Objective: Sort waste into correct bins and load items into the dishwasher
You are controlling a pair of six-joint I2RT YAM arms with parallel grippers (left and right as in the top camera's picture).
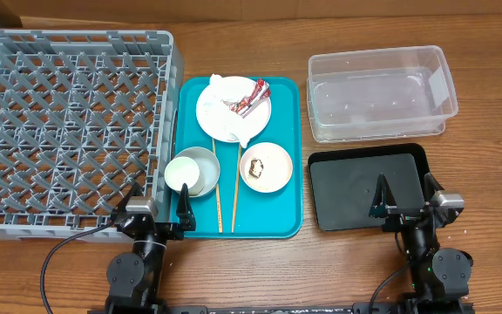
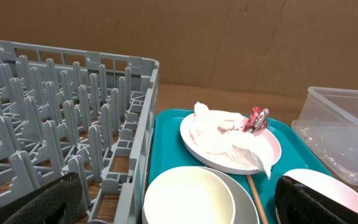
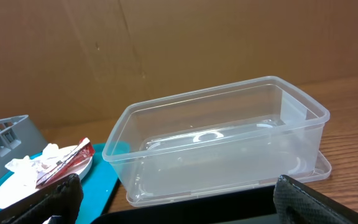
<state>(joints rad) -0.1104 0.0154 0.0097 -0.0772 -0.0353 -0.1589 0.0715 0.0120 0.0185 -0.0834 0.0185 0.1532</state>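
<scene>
Both arms are crouching low at the bench's near edge, aiming toward the far edge. The left claw (image 1: 157, 208) is gaping, released, straddling the dish rack (image 1: 68, 131) and the teal tray (image 1: 281, 209). The right claw (image 1: 405, 201) is hanging wide open, holding nothing, over the black tray (image 1: 347, 187). The plate (image 1: 212, 118) is sitting mid-bench on the teal tray.

Rack (image 1: 68, 131) L; serving tray (image 1: 268, 214) mid w/ plate (image 1: 216, 119) at back, bowl (image 1: 207, 161) + dish (image 1: 274, 157) + chopsticks (image 1: 234, 187) in front; napkins (image 1: 225, 92), wrapper (image 1: 255, 96) on plate; tub (image 1: 380, 93) R, shallow tray (image 1: 356, 187) before it
</scene>
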